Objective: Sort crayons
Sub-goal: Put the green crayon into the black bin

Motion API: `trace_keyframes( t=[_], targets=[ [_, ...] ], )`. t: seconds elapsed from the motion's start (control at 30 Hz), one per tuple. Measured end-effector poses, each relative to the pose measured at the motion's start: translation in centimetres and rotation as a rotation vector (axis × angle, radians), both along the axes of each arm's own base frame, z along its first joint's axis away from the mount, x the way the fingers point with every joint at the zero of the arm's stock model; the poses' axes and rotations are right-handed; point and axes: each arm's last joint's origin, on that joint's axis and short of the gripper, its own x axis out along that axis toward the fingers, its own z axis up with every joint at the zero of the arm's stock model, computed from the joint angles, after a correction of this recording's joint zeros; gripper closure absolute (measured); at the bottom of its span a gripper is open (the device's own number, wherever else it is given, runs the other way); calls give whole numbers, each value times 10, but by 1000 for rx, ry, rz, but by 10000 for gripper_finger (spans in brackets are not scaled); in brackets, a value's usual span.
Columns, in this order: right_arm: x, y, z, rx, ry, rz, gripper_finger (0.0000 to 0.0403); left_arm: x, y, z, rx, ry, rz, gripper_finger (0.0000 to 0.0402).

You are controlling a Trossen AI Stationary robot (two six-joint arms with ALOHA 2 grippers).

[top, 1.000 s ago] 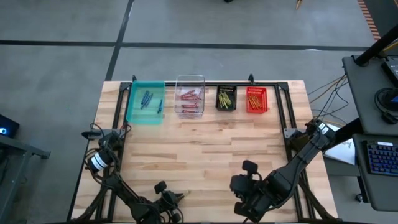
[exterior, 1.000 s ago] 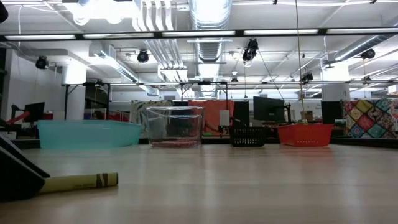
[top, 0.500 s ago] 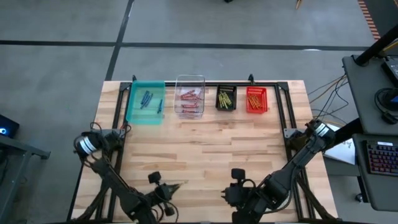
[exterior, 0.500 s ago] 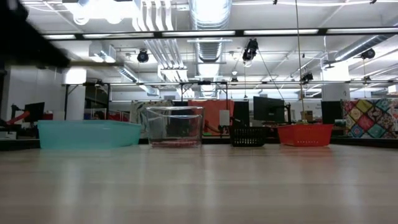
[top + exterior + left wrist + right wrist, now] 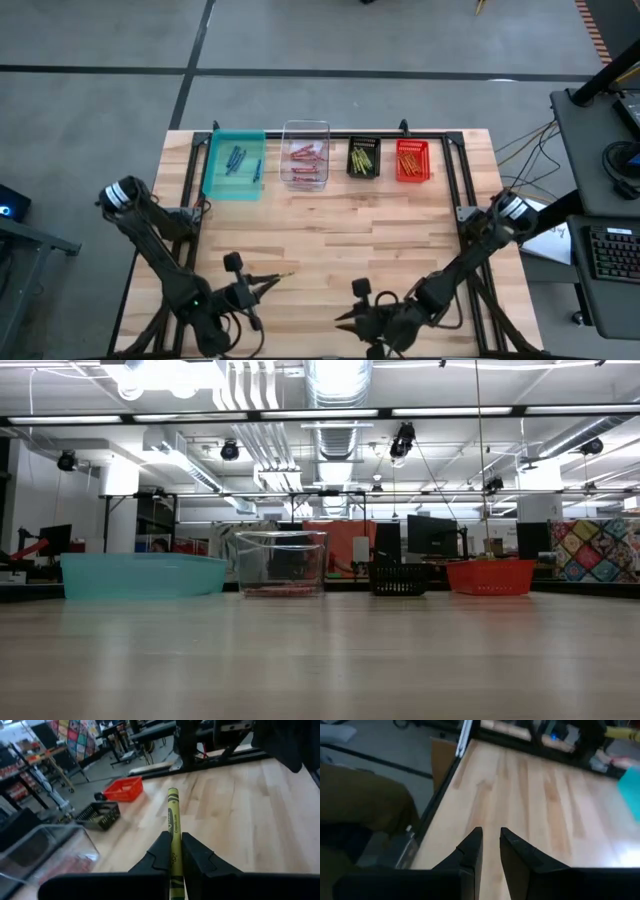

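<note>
Nearest us, our left gripper (image 5: 175,851) pinches one yellow crayon (image 5: 173,827) above the table's (image 5: 330,235) near edge; our right gripper (image 5: 490,845) waits beside it, slightly parted, empty. Beyond, bare wood. Farthest, four bins (image 5: 320,158) already hold sorted crayons; probably only this one remains.

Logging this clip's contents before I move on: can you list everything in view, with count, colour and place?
Table: one, light wood, bins along its far edge.
Teal bin: one, leftmost in the row, holds blue crayons.
Clear bin: one, second from left, holds red/pink crayons.
Black bin: one, third, holds yellow crayons.
Red bin: one, rightmost, holds orange crayons.
Yellow-green crayon: one, in the left gripper, tip pointing out ahead.
Left gripper: near-left part of the table, shut on the yellow-green crayon.
Right gripper: at the table's near edge, empty, fingers slightly apart.
</note>
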Motion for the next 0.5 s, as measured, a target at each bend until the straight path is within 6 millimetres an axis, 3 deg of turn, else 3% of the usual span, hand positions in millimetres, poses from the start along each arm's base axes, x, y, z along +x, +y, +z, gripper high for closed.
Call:
trace_keyframes(
  t=[0.37, 0.5],
  targets=[
    [22, -20, 8, -125, -151, 36, 346, -7, 24, 51, 112, 44, -103, 401],
    [28, -27, 11, -147, -160, 50, 346, -4, 35, 68, 76, 19, -129, 402]
  ],
)
